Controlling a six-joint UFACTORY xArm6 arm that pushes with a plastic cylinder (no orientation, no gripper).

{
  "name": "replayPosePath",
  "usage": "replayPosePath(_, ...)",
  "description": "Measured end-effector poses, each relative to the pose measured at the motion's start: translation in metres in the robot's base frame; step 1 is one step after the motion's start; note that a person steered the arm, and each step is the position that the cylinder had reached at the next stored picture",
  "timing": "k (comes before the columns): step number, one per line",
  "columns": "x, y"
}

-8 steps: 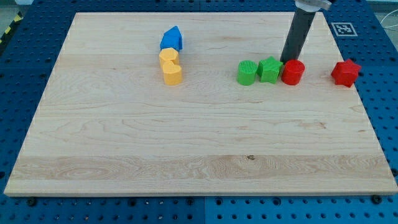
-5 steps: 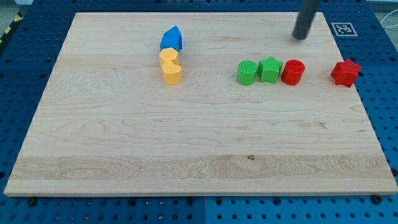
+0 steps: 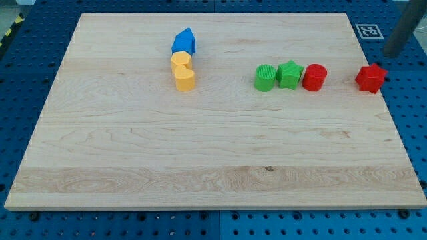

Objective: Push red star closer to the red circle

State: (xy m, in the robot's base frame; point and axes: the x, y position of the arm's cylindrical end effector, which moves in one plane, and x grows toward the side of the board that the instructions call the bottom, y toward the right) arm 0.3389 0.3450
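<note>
- Fingers are absent on this arm: it ends in a plain dark rod, so nothing is spread, pressed together or pinching; my tip (image 3: 391,55) sits off the board's right edge over the blue pegboard, up and to the right of the red star (image 3: 371,78), apart from it. From that outer side, a push toward the view's left looks like the sensible next move.
- Pale wood with long grain running across makes up the surface (image 3: 200,153), smooth enough for blocks to slide; it rests on a blue perforated base (image 3: 413,120).
- Near the right edge, the red star stands alone, well apart from the red circle (image 3: 313,77) on its left, bare wood between them.
- Beside the red circle, touching or nearly so, stands the green star (image 3: 289,73), then a green ribbed round block (image 3: 265,77); they form a row, so a hard shove could disturb it.
- Further left, a blue house-like block (image 3: 184,41) sits above two yellow blocks (image 3: 182,71), clustered closely.
- All blocks look like matt moulded plastic with chunky, ridged sides.
</note>
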Motion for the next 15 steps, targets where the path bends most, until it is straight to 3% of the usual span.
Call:
replayPosePath(1,0.057,0.0)
replayPosePath(2,0.074,-0.015)
replayPosePath(4,0.074,-0.092)
replayPosePath(7,0.073,-0.028)
replayPosePath(10,0.029,-0.07)
replayPosePath(13,-0.004,-0.073)
replayPosePath(15,0.017,-0.073)
